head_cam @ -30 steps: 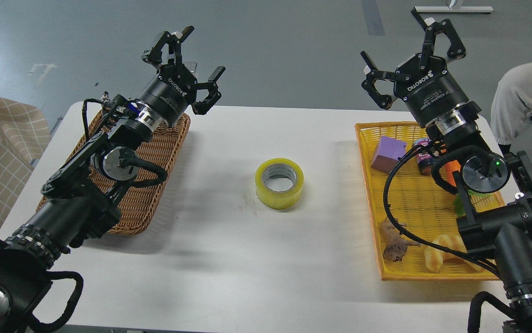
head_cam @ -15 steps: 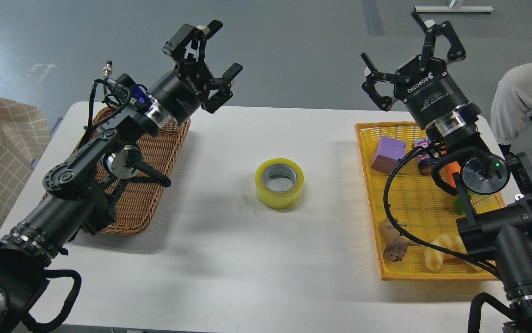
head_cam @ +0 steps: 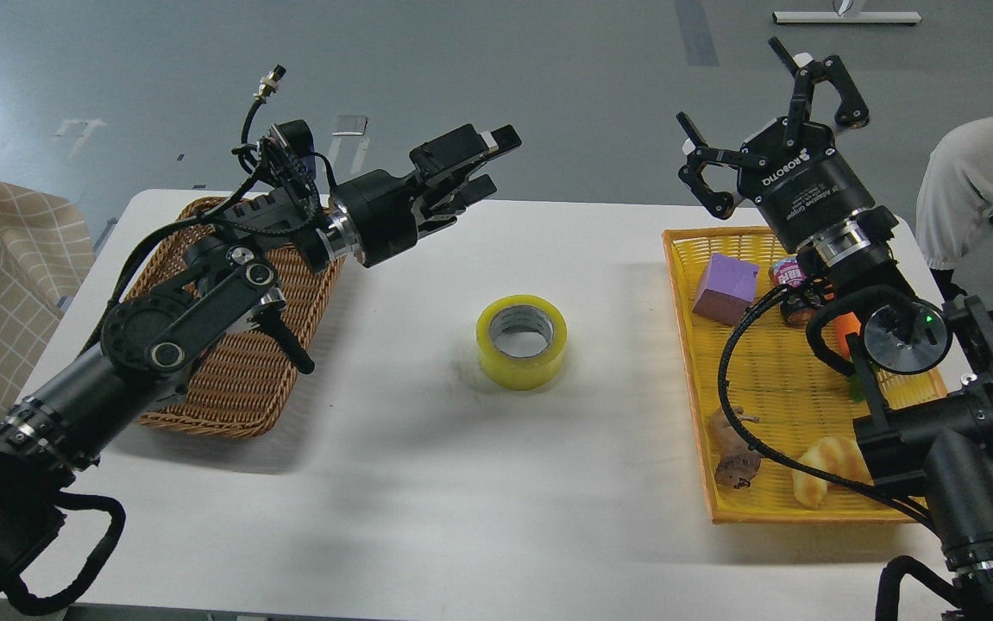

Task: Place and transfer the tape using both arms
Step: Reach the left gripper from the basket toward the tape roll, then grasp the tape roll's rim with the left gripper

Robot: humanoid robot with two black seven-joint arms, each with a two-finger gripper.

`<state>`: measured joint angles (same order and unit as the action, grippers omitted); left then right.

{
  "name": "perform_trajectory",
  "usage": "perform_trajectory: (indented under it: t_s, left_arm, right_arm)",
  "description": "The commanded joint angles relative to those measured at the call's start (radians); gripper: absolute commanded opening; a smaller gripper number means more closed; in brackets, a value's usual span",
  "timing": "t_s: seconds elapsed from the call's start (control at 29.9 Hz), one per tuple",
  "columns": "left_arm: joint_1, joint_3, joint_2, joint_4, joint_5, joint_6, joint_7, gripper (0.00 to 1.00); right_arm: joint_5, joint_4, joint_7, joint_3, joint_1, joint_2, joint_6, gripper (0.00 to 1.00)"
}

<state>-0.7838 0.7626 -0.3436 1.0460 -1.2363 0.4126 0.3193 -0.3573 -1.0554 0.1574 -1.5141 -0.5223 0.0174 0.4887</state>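
From the head view, the wide roll of translucent yellowish packing tape [head_cam: 521,341] lies flat at the white worktop's [head_cam: 427,500] centre, core axis upright. It sits below and right of the left gripper [head_cam: 483,159], the nearer one, whose finger spread I cannot tell. Since half a second ago that gripper has swung from upward to sideways toward the middle, while the right gripper [head_cam: 763,108] hovers wide-spread over the far-right corner.

A white table [head_cam: 427,500] carries three things. The tape [head_cam: 521,341] lies flat, core upward, near the table's middle, touching nothing else. At nine o'clock from it, well apart, a brown wicker basket [head_cam: 237,388] rests on the table by the left edge. At three o'clock, a yellow woven tray [head_cam: 759,504] sits along the right side, holding small items.
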Motion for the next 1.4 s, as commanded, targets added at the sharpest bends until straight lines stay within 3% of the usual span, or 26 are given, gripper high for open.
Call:
perform_trajectory:
  t_s: [0.0,0.13,0.57,0.67,0.74,0.9,1.37]
  left_arm:
    - [-0.052,-0.049,-0.029,-0.001,-0.031,0.000,0.000,0.98]
    - [-0.118,-0.163,-0.066,0.000,-0.181,-0.020,0.003,0.98]
    - [-0.207,-0.336,-0.057,0.052,-0.644,-0.029,-0.019,0.98]
    - [-0.215,-0.403,-0.054,0.052,-0.687,-0.028,-0.068,0.98]
    - [-0.230,-0.449,-0.035,0.046,-0.701,-0.026,-0.132,0.98]
    - [-0.226,-0.499,0.005,0.034,-0.701,-0.023,-0.189,0.98]
    - [-0.226,-0.540,0.110,-0.127,-0.689,0.031,-0.249,0.98]
  right_arm:
    - [0.001,0.000,-0.003,-0.052,0.039,-0.004,0.000,1.00]
    - [0.001,0.000,-0.003,-0.072,0.080,-0.004,0.000,1.00]
    - [0.001,0.000,-0.006,-0.074,0.094,-0.010,0.000,1.00]
    - [0.001,0.006,-0.006,-0.074,0.094,-0.010,0.000,1.00]
    - [0.001,0.009,-0.006,-0.074,0.094,-0.010,0.000,1.00]
    - [0.001,0.011,-0.007,-0.075,0.105,-0.010,0.000,1.00]
    - [0.001,0.008,-0.009,-0.078,0.127,-0.008,0.000,1.00]
